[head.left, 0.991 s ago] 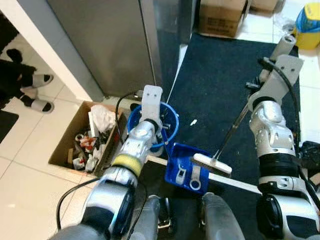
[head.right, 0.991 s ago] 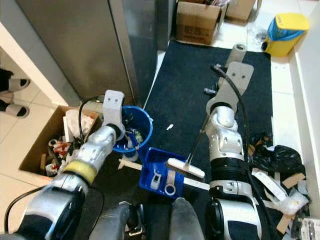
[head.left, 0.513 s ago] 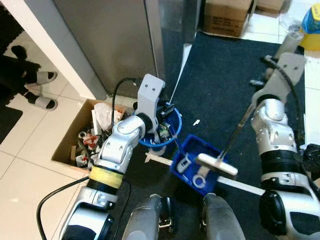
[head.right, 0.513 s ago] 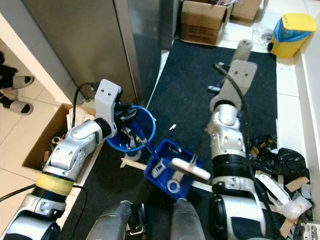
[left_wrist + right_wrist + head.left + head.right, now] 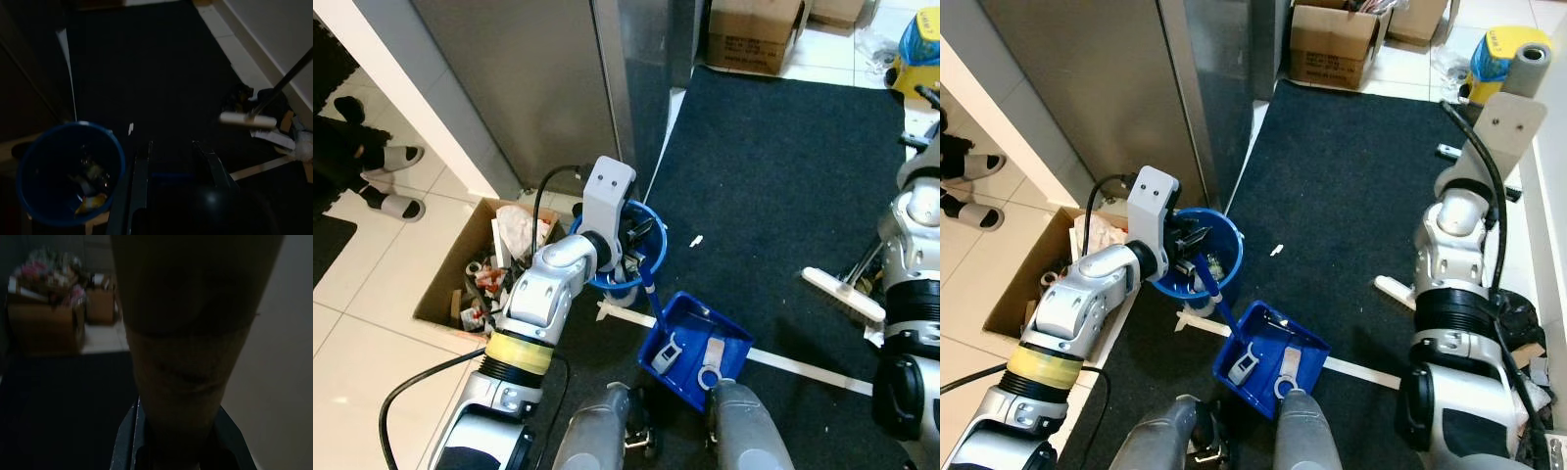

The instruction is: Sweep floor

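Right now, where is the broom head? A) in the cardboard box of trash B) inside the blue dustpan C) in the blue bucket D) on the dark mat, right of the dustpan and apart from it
D: the white broom head rests on the dark mat, well right of the blue dustpan and not touching it.

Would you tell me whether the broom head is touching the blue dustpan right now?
Apart. The left eye view shows the broom head lying off to the robot's right of the blue dustpan, with bare dark mat between them.

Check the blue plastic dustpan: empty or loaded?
Loaded: the blue plastic dustpan holds two pale scraps; the left gripper holds its handle.
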### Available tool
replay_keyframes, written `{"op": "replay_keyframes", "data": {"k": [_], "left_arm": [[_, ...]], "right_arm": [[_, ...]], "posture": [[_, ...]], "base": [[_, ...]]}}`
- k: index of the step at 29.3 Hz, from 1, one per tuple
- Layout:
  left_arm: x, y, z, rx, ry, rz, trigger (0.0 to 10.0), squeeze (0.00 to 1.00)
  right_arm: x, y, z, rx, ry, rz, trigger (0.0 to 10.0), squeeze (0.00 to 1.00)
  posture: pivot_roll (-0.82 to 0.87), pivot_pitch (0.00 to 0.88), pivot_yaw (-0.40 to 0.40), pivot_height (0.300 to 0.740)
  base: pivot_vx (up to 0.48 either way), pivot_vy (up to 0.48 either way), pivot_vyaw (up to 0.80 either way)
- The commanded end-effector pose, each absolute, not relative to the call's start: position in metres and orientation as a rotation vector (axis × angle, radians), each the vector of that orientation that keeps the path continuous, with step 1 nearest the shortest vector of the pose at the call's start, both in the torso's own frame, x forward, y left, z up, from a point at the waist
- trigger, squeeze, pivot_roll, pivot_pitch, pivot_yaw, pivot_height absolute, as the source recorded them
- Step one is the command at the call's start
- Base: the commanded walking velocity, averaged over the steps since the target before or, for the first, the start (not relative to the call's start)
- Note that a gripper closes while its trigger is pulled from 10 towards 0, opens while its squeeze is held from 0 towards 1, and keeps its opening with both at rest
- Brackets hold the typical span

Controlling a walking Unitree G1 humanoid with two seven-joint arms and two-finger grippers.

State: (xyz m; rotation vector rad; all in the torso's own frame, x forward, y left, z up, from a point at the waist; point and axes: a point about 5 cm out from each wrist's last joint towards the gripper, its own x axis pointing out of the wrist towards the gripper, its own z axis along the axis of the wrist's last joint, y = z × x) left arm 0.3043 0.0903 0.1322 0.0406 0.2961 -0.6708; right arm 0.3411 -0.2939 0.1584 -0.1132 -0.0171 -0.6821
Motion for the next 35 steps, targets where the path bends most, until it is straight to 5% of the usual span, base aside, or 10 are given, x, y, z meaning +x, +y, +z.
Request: {"op": "replay_keyframes", "data": {"k": [1, 16, 24, 35], "left_arm": [[0.308, 0.093, 0.150, 0.004, 0.241, -0.667, 10.0, 0.00], [0.332, 0.118, 0.231, -0.031, 0.042, -0.615, 10.0, 0.00], [0.352, 0.118, 0.282, -0.142, -0.058, -0.672, 10.0, 0.00], [0.365, 0.127, 0.323, -0.054, -0.136, -0.677, 10.0, 0.00]], "right_arm": [[0.339, -0.290, 0.146, -0.104, 0.011, -0.671, 10.0, 0.00], [0.333, -0.296, 0.127, -0.178, 0.043, -0.684, 10.0, 0.00], [0.339, -0.278, 0.124, -0.220, 0.026, -0.627, 10.0, 0.00], [0.337, -0.270, 0.118, -0.230, 0.020, -0.601, 10.0, 0.00]], "posture": [[-0.03, 0.074, 0.091, 0.740], [-0.02, 0.076, 0.099, 0.740], [-0.01, 0.073, 0.094, 0.740], [-0.02, 0.072, 0.109, 0.740]], "base": [[0.000, 0.000, 0.00], [0.000, 0.000, 0.00], [0.000, 0.000, 0.00], [0.000, 0.000, 0.00]]}}
